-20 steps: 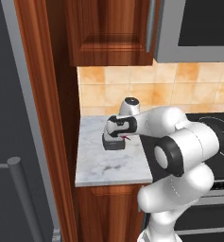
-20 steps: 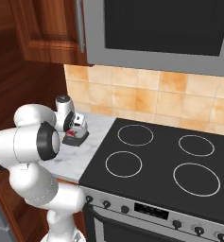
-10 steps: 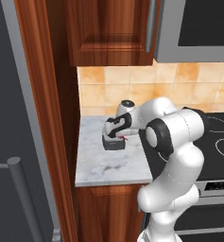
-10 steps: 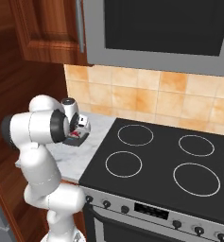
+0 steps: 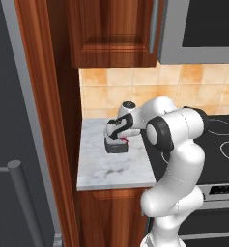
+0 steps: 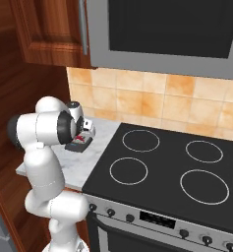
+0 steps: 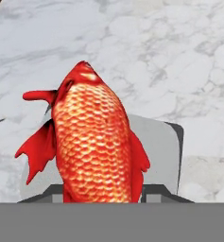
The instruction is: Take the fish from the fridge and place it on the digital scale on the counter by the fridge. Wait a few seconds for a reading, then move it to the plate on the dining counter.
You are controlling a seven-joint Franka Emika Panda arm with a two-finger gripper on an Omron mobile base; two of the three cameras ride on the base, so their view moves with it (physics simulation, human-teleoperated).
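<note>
The red-orange fish point(image 7: 92, 142) stands close before the hand camera, its body running down to where the fingertips are hidden, right over the light grey top of the digital scale point(image 7: 160, 142). My gripper point(image 5: 117, 135) is bent down onto the dark scale point(image 5: 117, 146) and is shut on the fish point(image 5: 125, 140), of which a red sliver peeks out. From the right side the gripper point(image 6: 83, 135) sits over the scale point(image 6: 78, 146) on the small marble counter point(image 6: 102, 129). Whether the fish rests on the scale top I cannot tell.
A black stove top point(image 6: 167, 167) adjoins the counter point(image 5: 101, 169) on the right, under a microwave point(image 6: 162, 29). A wood wall cabinet point(image 5: 111, 34) hangs above. A tall wood panel point(image 5: 48, 120) and the grey fridge with its bar handle point(image 5: 20, 193) stand to the left.
The arm's elbow and upper links have swung and risen while the hand stayed over the scale. The fish has shifted a little with the gripper; the scale has not moved.
</note>
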